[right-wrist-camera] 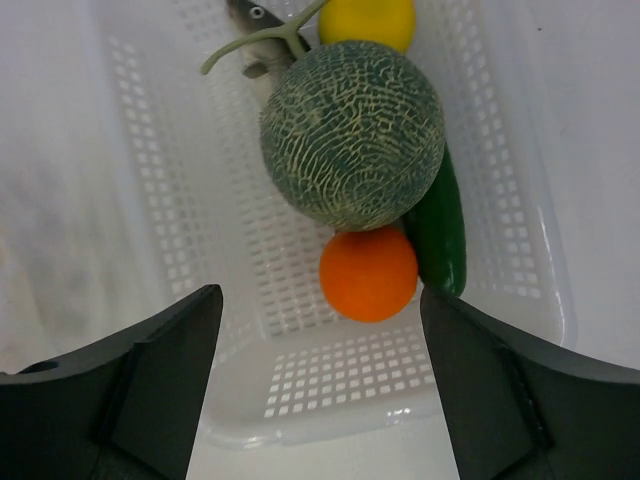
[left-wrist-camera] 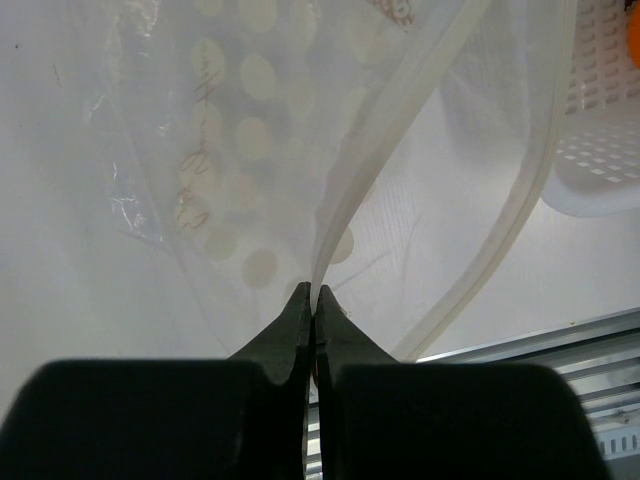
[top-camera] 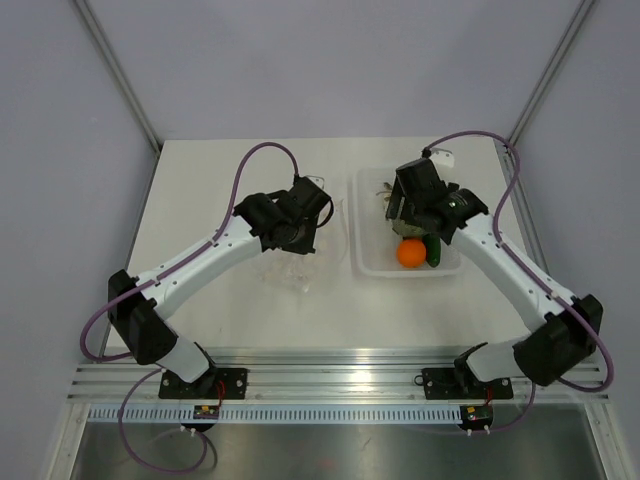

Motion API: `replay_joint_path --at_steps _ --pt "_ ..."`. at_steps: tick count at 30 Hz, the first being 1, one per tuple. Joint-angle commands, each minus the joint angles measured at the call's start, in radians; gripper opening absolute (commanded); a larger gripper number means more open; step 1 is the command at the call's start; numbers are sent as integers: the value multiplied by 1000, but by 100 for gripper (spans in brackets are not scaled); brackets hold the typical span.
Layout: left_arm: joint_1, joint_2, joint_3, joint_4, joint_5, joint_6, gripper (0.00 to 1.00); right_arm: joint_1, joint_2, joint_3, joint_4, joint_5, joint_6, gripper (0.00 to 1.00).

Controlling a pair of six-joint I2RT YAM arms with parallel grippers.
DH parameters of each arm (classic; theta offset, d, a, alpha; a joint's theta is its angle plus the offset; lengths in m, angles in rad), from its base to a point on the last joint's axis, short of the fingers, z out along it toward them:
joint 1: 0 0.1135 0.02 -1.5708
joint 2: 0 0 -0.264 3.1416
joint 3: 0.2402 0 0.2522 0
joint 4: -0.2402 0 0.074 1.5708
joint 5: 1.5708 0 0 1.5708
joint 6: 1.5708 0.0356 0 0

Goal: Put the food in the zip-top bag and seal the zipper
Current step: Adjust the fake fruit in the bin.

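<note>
Clear, crinkled plastic fills the left wrist view: the zip-top bag [left-wrist-camera: 230, 170], printed with pale round dots, lies on the white counter [top-camera: 200, 190]. The left fingers [left-wrist-camera: 298, 322] are clenched together at 6 o'clock of that view, pinching the zipper [left-wrist-camera: 372, 165], a whitish strip that runs from them up toward 1 o'clock. A second whitish strip curves away toward 3 o'clock, so the bag's mouth gapes.

From above, the bag sits near the middle of the counter under the left wrist. A white perforated tray [right-wrist-camera: 150, 200] lies just beside it at 3 o'clock.

All the food is in that tray. The right fingers [right-wrist-camera: 150, 385] are spread wide and hold nothing; they hover over the tray's middle.

In the right wrist view the speckled green ball [right-wrist-camera: 352, 133] sits mid-tray. The small orange ball [right-wrist-camera: 368, 273] touches it at 6 o'clock. The dark green cucumber [right-wrist-camera: 445, 235] lies at its 4 o'clock along the tray wall. The yellow lemon-like piece [right-wrist-camera: 367, 20] is at 12 o'clock, and the fish-like piece [right-wrist-camera: 255, 40], mostly hidden, is at 11 o'clock.
</note>
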Motion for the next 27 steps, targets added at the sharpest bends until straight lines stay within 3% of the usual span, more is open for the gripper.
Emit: replay_joint_path --at_steps 1,6,10,17,27 --pt "9 -20 27 27 13 10 0 -69 126 94 -45 123 -138 89" --pt "15 -37 7 36 35 9 0 -242 223 145 49 -42 -162 92" --pt "17 -49 -11 52 55 9 0 -348 306 144 122 -264 -159 94" --pt "17 -68 -42 67 70 9 0 -368 329 67 267 -521 -149 98" --pt "21 -83 -44 75 67 19 0 -353 168 -140 353 -837 -118 94"
